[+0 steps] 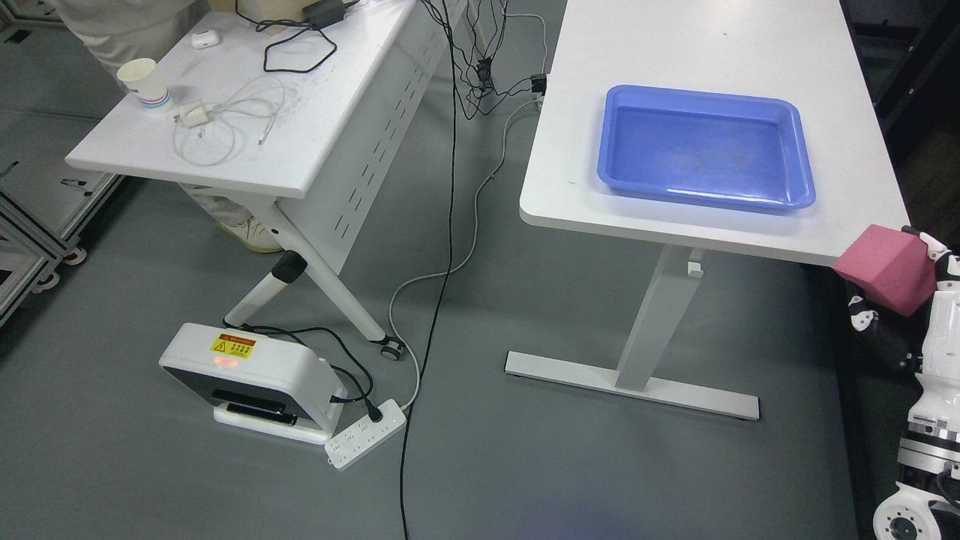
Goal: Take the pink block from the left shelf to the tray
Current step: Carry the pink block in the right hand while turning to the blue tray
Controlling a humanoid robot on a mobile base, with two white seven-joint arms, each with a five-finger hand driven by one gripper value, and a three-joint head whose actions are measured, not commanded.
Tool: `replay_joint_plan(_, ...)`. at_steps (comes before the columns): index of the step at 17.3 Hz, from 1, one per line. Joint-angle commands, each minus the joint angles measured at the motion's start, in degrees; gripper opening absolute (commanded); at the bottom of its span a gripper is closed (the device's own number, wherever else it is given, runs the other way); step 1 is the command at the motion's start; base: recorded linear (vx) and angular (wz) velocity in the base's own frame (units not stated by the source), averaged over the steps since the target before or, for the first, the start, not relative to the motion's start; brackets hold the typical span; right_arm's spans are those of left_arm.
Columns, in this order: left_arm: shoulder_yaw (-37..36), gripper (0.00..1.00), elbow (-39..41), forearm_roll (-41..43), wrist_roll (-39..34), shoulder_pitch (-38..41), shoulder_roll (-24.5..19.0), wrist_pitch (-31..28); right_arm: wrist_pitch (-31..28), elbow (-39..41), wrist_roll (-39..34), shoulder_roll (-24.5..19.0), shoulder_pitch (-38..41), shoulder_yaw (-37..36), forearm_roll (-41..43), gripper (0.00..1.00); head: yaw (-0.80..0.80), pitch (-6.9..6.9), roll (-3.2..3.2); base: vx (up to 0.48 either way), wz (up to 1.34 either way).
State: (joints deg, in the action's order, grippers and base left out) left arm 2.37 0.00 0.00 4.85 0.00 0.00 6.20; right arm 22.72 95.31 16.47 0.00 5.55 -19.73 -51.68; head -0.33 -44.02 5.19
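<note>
Grey floor, white counter [720, 217]: blue tray [705, 146] up-left of right robot hand [911, 292], fingers closed round pink block [885, 268]

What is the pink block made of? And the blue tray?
The pink block, held in the right hand, looks like soft foam: dull, matte faces with no shine. The blue tray looks like smooth hard plastic: its rim and floor are glossy and reflect light. Both are guesses from looks.

Paper cup [145, 83] near left table's [315, 142] left edge, white charger cable [225, 124] beside it. Power strip [366, 444] down on floor.
</note>
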Motion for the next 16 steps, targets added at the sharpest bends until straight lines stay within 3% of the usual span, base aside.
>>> replay_joint_plan(1,0.00,1.00,1.00,0.00,-0.02,-1.84,-1.00,0.04,-0.13,-0.03,-2.22,1.00,0.34,2.15,-0.09,0.04,0.00,0.00,0.00,0.315,0.00)
replay_joint_plan(8,0.00,1.00,1.00,0.09,-0.02,-1.84,-1.00,0.04,-1.19,0.05,-7.41,1.00,0.25,5.40,-0.09,0.05,0.00,-0.01,0.00,0.314,-0.01)
replay_joint_plan(11,0.00,1.00,1.00,0.09,-0.02,-1.84,-1.00,0.04,-3.12,0.05,-15.03,1.00,-0.19,6.98,-0.70,0.10,0.00,0.00,0.00,0.301,-0.04)
replay_joint_plan(16,0.00,1.00,1.00,0.00,-0.02,-1.84,-1.00,0.04,-3.21,0.05,-20.59,1.00,-0.37,9.62,-3.42,0.12,0.00,-0.01,0.00,0.259,-0.03)
